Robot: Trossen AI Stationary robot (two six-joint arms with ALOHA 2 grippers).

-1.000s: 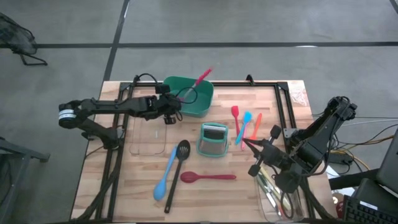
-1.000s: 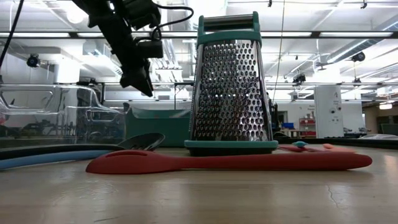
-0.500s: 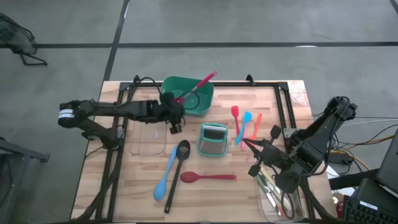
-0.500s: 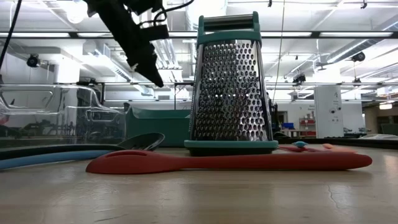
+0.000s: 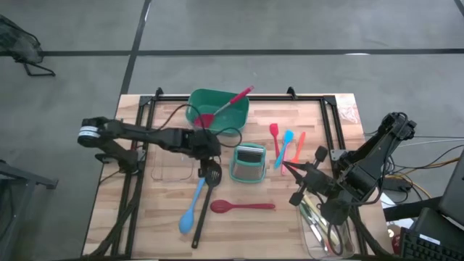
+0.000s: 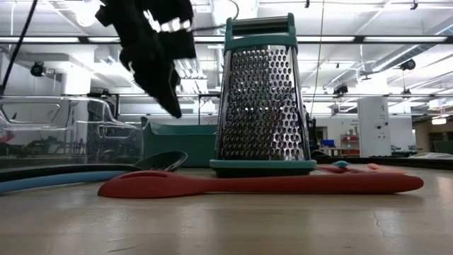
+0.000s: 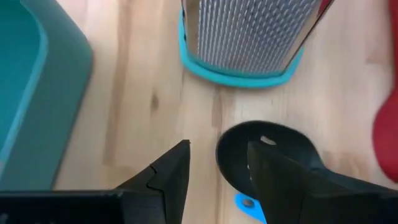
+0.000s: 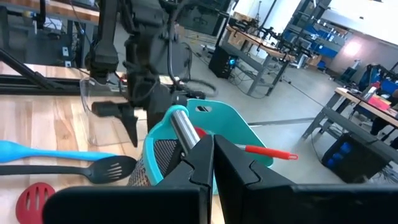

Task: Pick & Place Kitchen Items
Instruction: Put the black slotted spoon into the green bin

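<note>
My left gripper (image 5: 210,158) is open and empty above the head of the black slotted spoon (image 5: 206,196). In the left wrist view its right finger is over the spoon's head (image 7: 267,152) and its left finger beside it, without touching it. A blue spoon (image 5: 192,206) and a red spoon (image 5: 241,206) lie flat on the table. A red spatula (image 5: 225,104) leans in the green tub (image 5: 233,122). Red, blue and orange small spatulas (image 5: 288,143) lie right of the grater. My right gripper (image 5: 288,169) waits shut and empty near them.
A teal-based box grater (image 5: 250,161) stands upright just right of my left gripper. A clear tray (image 5: 172,165) lies under the left arm. Another clear tray (image 5: 326,232) at the near right holds several utensils. The green tub stands at the far edge.
My left gripper has gone from the green tub toward the table's near edge and a little right, and now stands over the black slotted spoon's head. The red spatula stays in the tub.
</note>
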